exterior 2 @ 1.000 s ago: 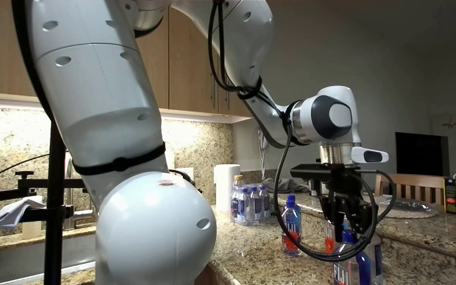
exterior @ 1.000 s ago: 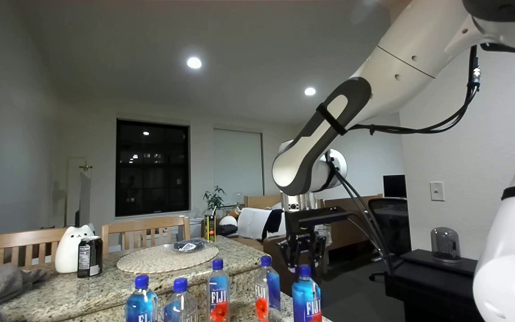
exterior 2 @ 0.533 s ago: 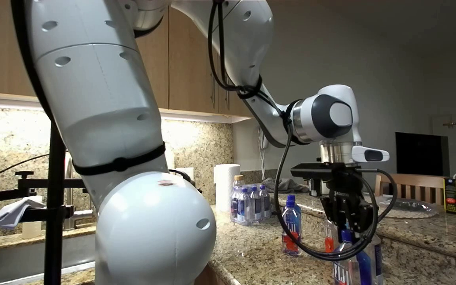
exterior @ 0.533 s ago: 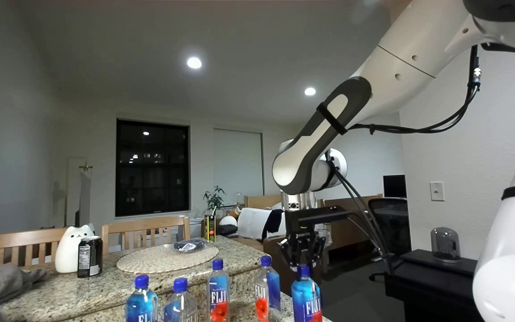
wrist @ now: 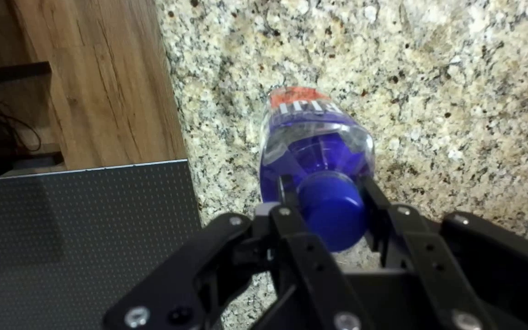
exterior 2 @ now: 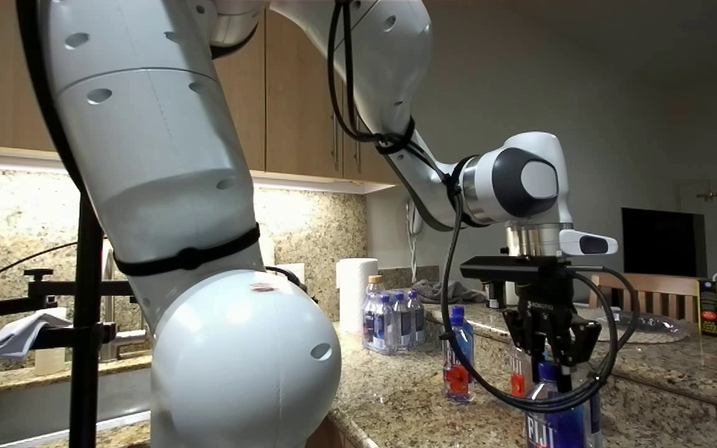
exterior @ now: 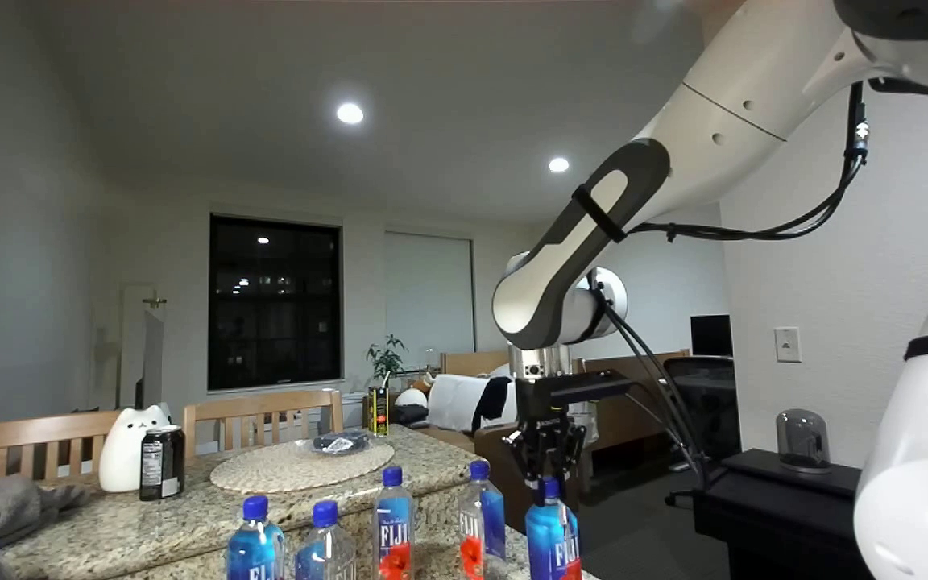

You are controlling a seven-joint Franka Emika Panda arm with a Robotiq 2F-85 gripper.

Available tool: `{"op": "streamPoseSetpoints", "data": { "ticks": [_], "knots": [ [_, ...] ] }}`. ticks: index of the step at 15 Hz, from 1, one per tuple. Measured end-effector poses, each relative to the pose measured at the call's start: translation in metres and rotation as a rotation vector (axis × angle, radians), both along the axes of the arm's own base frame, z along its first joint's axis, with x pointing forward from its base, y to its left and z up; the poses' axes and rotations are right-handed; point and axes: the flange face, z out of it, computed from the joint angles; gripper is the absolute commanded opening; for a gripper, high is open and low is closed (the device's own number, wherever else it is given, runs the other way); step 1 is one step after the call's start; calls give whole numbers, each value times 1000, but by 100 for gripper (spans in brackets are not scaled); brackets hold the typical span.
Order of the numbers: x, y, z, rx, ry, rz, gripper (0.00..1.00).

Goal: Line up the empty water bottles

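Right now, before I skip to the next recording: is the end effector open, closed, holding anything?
End effector: closed, holding a FIJI water bottle by its blue-capped top.

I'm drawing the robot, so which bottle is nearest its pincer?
The one bottle in the wrist view: its blue cap, unlike any other, sits inside the pincer.

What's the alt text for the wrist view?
The black gripper is closed on a clear plastic bottle at its blue cap, seen from above. The bottle stands on a speckled granite counter; beyond the counter's edge at picture left are a wood-grain floor and a dark dotted surface.
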Motion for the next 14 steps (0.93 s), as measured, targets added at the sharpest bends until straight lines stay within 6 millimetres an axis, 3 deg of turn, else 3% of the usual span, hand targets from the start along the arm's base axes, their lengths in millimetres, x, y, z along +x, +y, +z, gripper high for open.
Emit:
{"op": "streamPoseSetpoints", "data": {
  "ticks": [7,8,10,14],
  "knots": [
    [0,-2,0,14,2,110,15],
    [0,-2,0,14,3,115,60],
    [0,-1,0,15,4,118,67],
    [-1,-1,-2,16,11,117,92]
  ]
}}
